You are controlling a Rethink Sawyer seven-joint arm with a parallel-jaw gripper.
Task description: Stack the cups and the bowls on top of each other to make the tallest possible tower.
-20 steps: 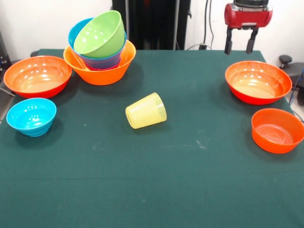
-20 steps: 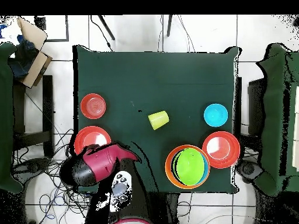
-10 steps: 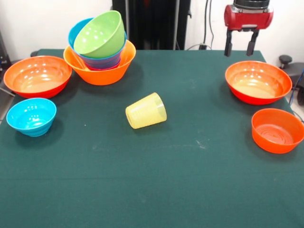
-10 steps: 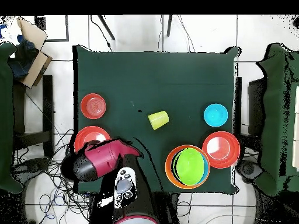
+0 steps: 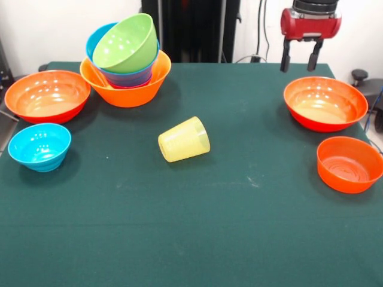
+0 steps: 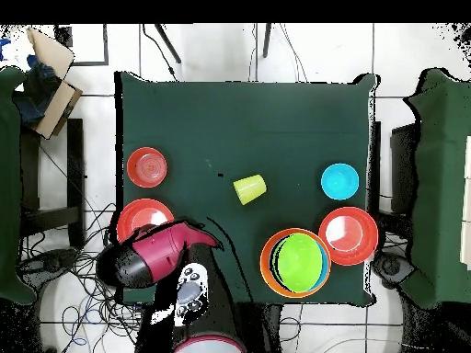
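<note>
Jaws parted and empty, the gripper [image 5: 296, 61] hangs above the table's far edge. Mid-table the tumbler [image 5: 184, 139] lies on its side, well apart; light, stiff and probably slick, it looks best pinched across its ridged wall. The tower [image 5: 125, 73] stands opposite.

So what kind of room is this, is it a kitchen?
Probably not a kitchen; more likely a robot lab. A red robot arm hangs over a green cloth-covered table, loose cables trail across the tiled floor, and a cardboard box sits nearby.
</note>
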